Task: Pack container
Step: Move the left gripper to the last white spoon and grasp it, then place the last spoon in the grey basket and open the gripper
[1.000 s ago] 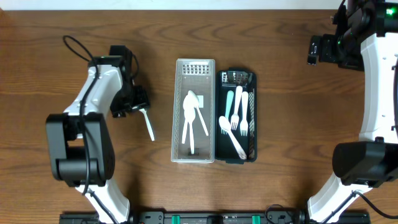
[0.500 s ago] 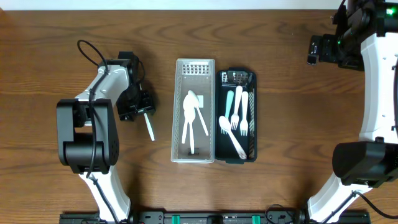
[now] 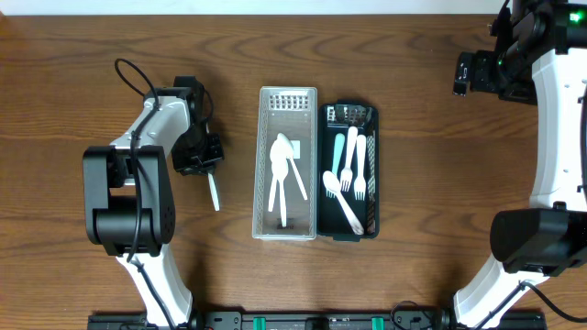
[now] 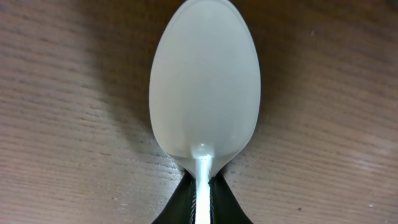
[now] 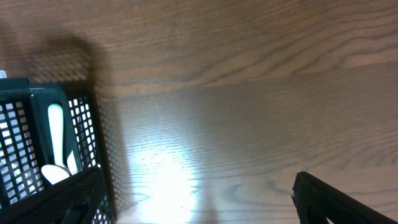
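The left gripper (image 3: 204, 165) is pinched shut on a white spoon (image 3: 214, 191). It is out on the brown table (image 3: 413, 275), to the left of the two trays and apart from them. From above, the spoon looks like a thin white stick. Its long way runs from the gripper toward the near edge of the table, and it leans a little toward the trays. In the left wrist view, the spoon (image 4: 205, 81) has its round bowl pointing away from the gripper (image 4: 202, 186). The two black fingers (image 4: 177, 202) squeeze the thin neck just under the bowl. The wood is right behind the bowl, but I cannot tell if the bowl touches it. The clear tray (image 3: 287, 96) sits in the middle and has white spoons (image 3: 284, 174) lying the long way inside. Touching its right side is the black basket (image 3: 369, 115), with white forks (image 3: 353, 170) and one pale green piece (image 3: 337, 147) in it. The right gripper (image 3: 466, 73) is far off by the back right corner, holding nothing. One of its dark fingers (image 5: 336, 199) shows way out at the side, so it is spread wide. The black basket (image 5: 81, 124) is at the left of that view.
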Available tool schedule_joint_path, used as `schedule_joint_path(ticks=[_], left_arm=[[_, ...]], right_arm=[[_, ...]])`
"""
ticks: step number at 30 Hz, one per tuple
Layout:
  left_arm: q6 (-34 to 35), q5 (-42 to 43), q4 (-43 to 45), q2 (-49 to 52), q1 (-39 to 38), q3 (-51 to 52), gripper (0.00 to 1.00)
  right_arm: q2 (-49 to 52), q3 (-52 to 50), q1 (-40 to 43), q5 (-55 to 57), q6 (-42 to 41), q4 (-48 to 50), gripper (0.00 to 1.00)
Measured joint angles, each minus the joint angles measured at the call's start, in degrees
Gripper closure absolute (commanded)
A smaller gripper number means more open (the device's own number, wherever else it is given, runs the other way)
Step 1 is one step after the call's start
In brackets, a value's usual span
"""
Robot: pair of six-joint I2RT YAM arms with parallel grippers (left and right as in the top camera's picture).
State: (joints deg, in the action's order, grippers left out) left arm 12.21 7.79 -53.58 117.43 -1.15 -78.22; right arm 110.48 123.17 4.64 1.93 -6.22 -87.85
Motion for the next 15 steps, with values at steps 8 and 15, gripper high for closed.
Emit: schedule_joint_path(ticks=[8,15], left_arm=[[0.0,-0.07,-7.58,-8.17,-3.5,-1.9,0.94],[0.28,0.17,-6.54,-25.79,-17.62,-10.54,0.94]], right_arm=[[0.0,0.0,0.0,0.0,0.0,0.24,0.01],[0.0,0.0,0.0,0.0,0.0,0.35,0.01]])
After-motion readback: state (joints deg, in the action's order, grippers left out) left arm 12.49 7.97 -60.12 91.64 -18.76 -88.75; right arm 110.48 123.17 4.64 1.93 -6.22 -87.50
